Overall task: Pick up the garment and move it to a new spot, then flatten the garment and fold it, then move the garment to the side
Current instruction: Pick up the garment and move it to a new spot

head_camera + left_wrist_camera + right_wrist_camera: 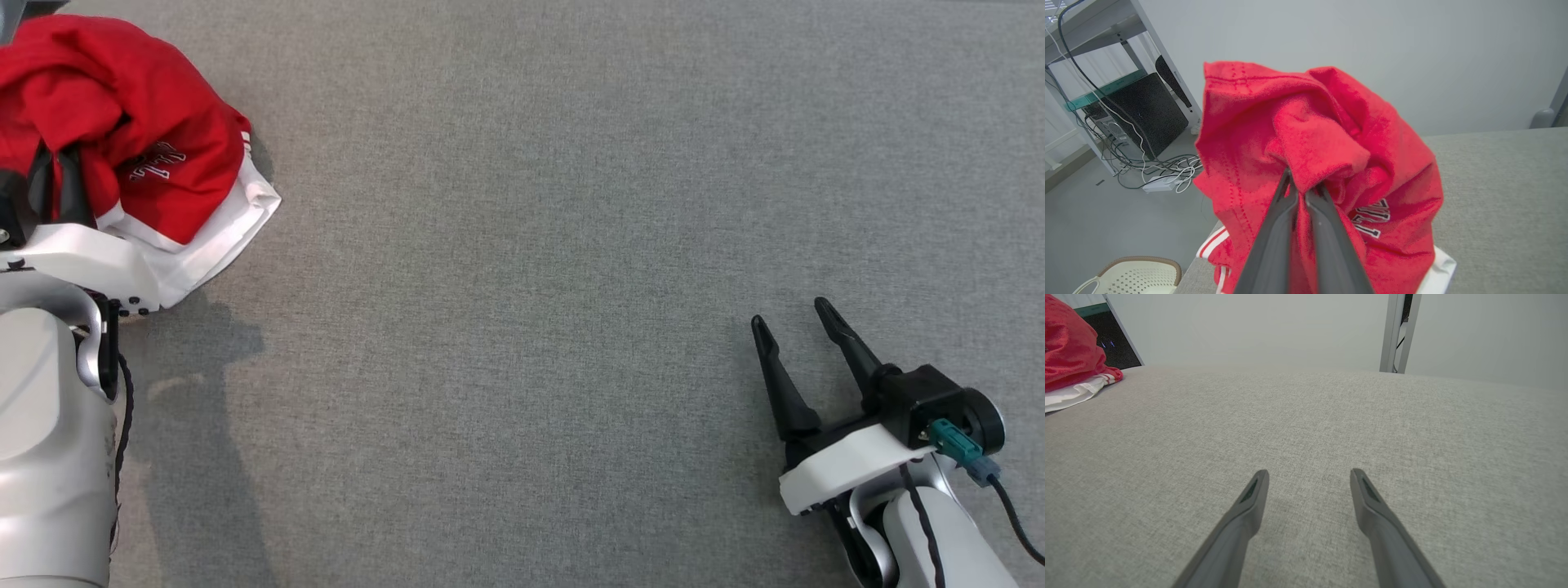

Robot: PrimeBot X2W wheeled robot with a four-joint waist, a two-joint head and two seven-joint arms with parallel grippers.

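Right, room first. The grey cloth-covered table (522,286) is bare from its middle across to the right, near and far, so that's my open space. In the right wrist view its far edge runs along a pale wall, with a metal post (1392,335) standing behind it right of centre.

The left is tight. In the left wrist view the table's left edge drops to the floor just beside the load. Down there I see a cream perforated basket (1139,277) near the edge. Further out are a black computer tower (1143,114) under a rack, loose cables (1159,167) and a white power strip (1159,184).

The red jersey (122,139) sits bunched at the far left of the table, right at that edge. Its white hem lies on the cloth, with the white lettering on the side facing right. The left gripper (1302,188) has its fingers pinched together on a fold of red fabric, and the rest of the heap stands above and around the tips. I can't tell whether the bulk is off the table.

The right gripper (790,314) is at near right with its fingers spread, holding nothing, over bare cloth. It's well apart from the jersey, which lies far left of it.
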